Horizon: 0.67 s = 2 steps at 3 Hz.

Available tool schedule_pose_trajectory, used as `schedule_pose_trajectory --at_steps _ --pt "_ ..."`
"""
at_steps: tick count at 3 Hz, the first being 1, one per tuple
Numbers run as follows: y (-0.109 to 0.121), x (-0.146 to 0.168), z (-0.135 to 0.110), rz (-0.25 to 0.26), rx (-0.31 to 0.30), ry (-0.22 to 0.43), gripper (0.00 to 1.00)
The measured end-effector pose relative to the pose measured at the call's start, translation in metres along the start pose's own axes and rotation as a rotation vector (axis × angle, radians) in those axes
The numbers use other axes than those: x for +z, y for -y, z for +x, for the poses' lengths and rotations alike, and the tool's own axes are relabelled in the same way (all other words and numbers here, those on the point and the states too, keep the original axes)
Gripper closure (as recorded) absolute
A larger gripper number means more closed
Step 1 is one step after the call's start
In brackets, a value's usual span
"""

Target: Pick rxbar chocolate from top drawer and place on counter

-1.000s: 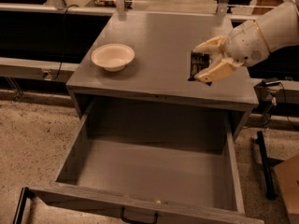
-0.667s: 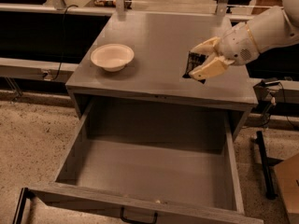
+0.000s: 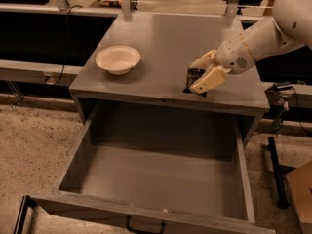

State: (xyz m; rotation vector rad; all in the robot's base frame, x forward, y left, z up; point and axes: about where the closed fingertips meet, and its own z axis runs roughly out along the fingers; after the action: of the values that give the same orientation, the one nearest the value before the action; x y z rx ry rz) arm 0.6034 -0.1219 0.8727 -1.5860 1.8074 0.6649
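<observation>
My gripper [image 3: 201, 75] is over the front right part of the grey counter [image 3: 165, 38], low above its surface. Its cream fingers [image 3: 209, 80] are opening around the black rxbar chocolate [image 3: 194, 75], whose lower end is at or just above the counter top. The top drawer [image 3: 156, 177] is pulled fully out below, its grey inside bare, with the dark handle [image 3: 145, 225] on its front panel at the bottom edge of the view.
A cream round bowl [image 3: 117, 59] stands on the counter's left side. Speckled floor [image 3: 34, 145] lies left of the drawer. A black stand [image 3: 276, 172] and a cardboard box [image 3: 301, 194] are on the right. Dark shelving runs behind the cabinet.
My gripper has moved left and down toward the counter's front with the bar in it. The bowl and drawer have not moved.
</observation>
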Motion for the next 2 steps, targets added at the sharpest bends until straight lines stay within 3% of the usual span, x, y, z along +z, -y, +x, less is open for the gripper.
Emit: schedule_pose_trajectory --at_steps 1,2 --pt "0.0002 0.0031 -0.0007 -0.005 -0.001 0.001 0.11" --pt "-0.0002 0.0041 -0.0016 -0.006 -0.004 0.001 0.00"
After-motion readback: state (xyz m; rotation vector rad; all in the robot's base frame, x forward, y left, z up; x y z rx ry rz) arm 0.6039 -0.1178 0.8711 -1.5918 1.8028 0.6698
